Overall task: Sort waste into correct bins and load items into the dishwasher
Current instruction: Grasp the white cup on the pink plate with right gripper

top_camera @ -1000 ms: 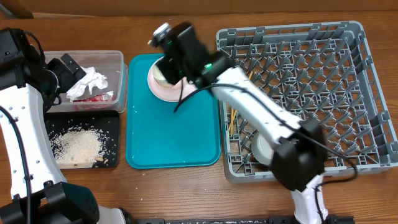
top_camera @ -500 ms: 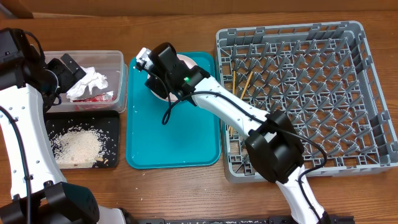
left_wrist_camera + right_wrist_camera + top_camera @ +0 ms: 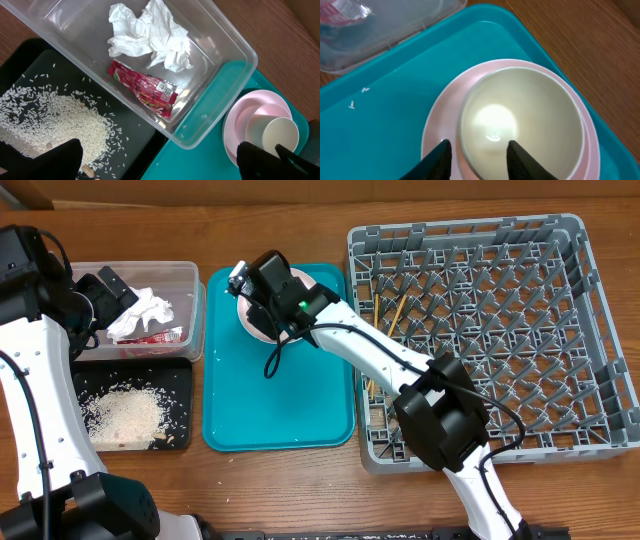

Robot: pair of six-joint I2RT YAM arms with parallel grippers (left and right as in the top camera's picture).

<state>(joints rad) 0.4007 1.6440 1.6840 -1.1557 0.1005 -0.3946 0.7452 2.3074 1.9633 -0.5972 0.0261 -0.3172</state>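
Observation:
The cream cup sits in a small pink bowl on the pink plate, on the teal tray. My right gripper is open. It straddles the cup's near wall, one finger outside and one inside; it also shows in the overhead view. My left gripper is open and empty above the clear tub, which holds the white napkin and red wrapper. The black tray holds rice. Chopsticks lie in the grey rack.
The clear tub and black tray sit side by side left of the teal tray, and the rack stands right of it. My right arm reaches across the rack's near-left corner and hides that part of it. Bare wood table runs along the front edge.
My right gripper came down onto the cup and plate stack. My left arm has not moved.

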